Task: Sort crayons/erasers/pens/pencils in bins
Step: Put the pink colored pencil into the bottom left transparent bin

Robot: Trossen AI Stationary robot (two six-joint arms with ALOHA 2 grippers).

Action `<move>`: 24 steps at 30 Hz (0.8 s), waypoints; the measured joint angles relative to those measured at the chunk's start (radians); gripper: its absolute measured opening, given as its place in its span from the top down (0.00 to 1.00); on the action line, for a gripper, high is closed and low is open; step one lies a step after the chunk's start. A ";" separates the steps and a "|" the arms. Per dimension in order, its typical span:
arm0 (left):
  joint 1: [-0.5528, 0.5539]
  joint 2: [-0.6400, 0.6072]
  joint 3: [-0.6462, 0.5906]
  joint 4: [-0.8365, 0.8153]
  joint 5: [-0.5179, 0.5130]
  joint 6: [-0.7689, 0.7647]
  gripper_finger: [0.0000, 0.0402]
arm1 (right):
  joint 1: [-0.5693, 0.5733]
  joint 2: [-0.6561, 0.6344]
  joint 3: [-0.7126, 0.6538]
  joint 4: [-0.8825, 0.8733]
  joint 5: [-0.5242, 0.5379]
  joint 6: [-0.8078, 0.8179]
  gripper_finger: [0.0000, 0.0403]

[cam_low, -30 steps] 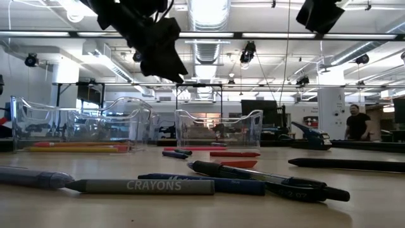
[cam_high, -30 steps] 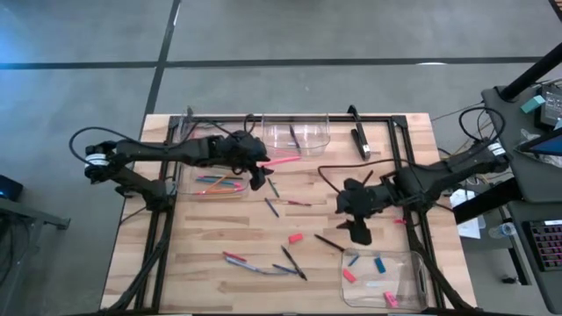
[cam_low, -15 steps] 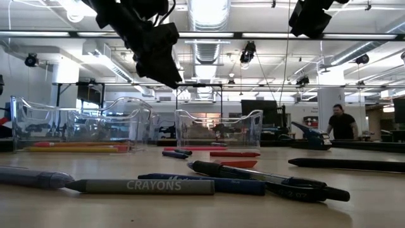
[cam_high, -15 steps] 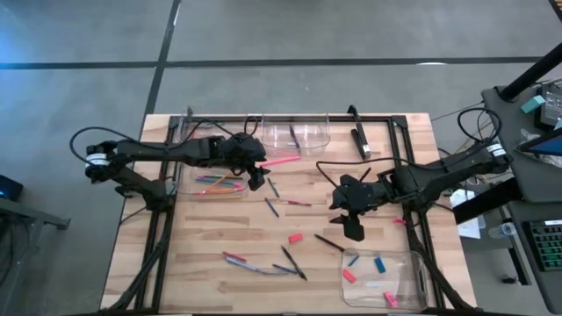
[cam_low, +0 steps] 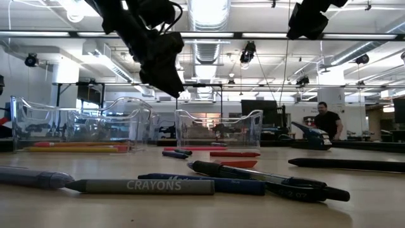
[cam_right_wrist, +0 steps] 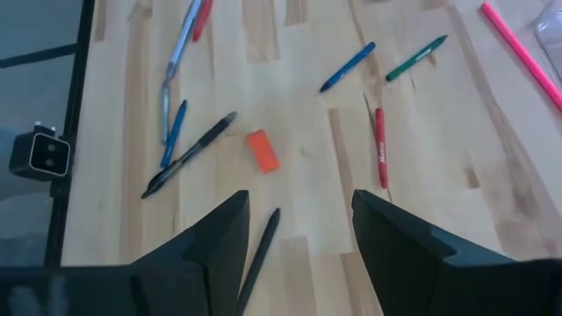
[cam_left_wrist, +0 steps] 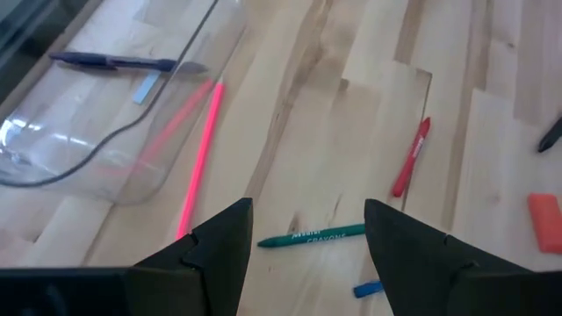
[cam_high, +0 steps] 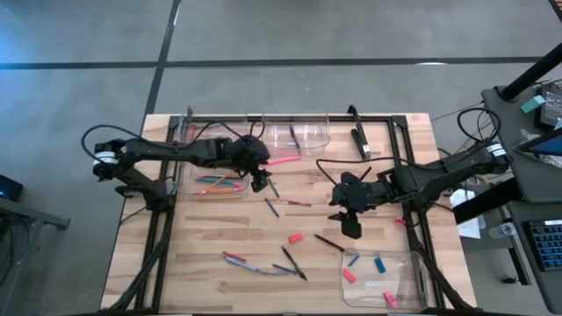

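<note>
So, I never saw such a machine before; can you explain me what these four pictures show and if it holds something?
It is a robot with two dark arms at a wooden table. One picture looks straight down, one looks level across the tabletop, and two come from cameras on the arms' wrists. The left gripper hovers beside a bin of coloured sticks. The right gripper hovers near mid-table, beside a bin holding erasers. Both grippers are open and hold nothing. Loose on the table lie pens, crayons, a long pink stick and one red-orange eraser.
</note>
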 joint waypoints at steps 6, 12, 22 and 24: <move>0.000 0.021 0.007 0.005 0.001 0.027 0.49 | 0.000 0.000 0.000 0.010 0.028 -0.001 0.52; 0.000 0.060 0.006 0.006 0.001 0.026 0.49 | 0.000 0.000 -0.005 0.019 0.053 -0.001 0.52; 0.000 0.084 0.005 -0.003 0.026 0.019 0.49 | 0.000 0.000 -0.037 0.074 0.053 0.000 0.52; 0.000 0.084 0.005 -0.003 0.026 0.019 0.49 | 0.000 0.000 -0.045 0.076 0.053 0.000 0.52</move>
